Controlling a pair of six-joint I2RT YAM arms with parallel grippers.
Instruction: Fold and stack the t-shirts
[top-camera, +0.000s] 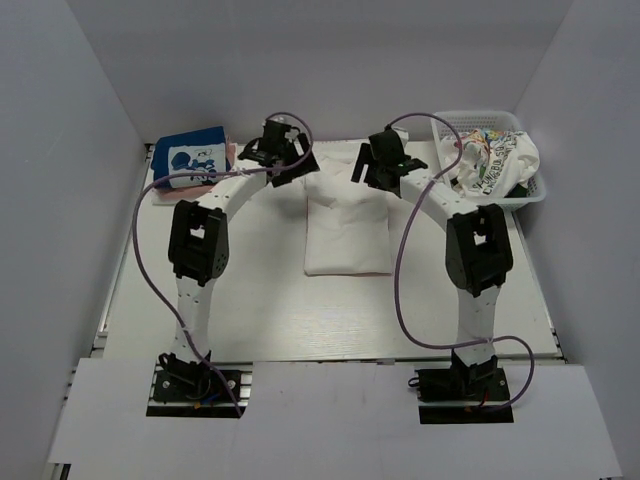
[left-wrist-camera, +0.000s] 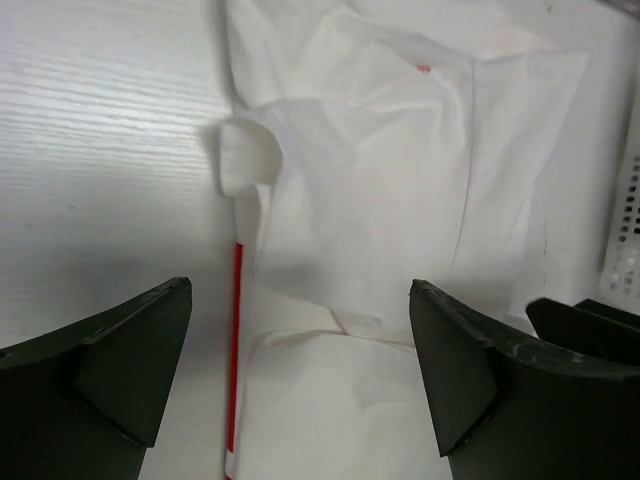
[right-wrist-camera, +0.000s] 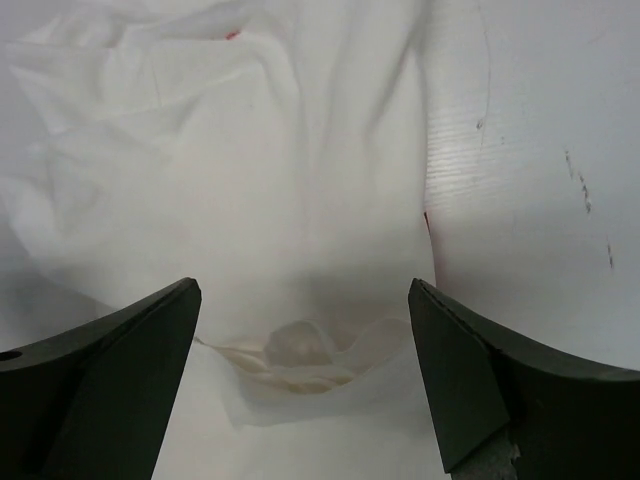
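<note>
Flanking the white t-shirt (top-camera: 346, 235) are a blue t-shirt (top-camera: 190, 158) and basket (top-camera: 470, 114).

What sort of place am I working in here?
Probably a lab test booth, not a home: bare white walls enclose a pale table, with t-shirts staged in a plastic mesh basket.

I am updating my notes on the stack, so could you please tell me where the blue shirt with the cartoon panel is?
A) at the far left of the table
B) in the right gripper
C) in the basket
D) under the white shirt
A: the blue shirt sits folded at the far left of the table, apart from the basket and the white shirt, and the right gripper is open and empty.
</note>
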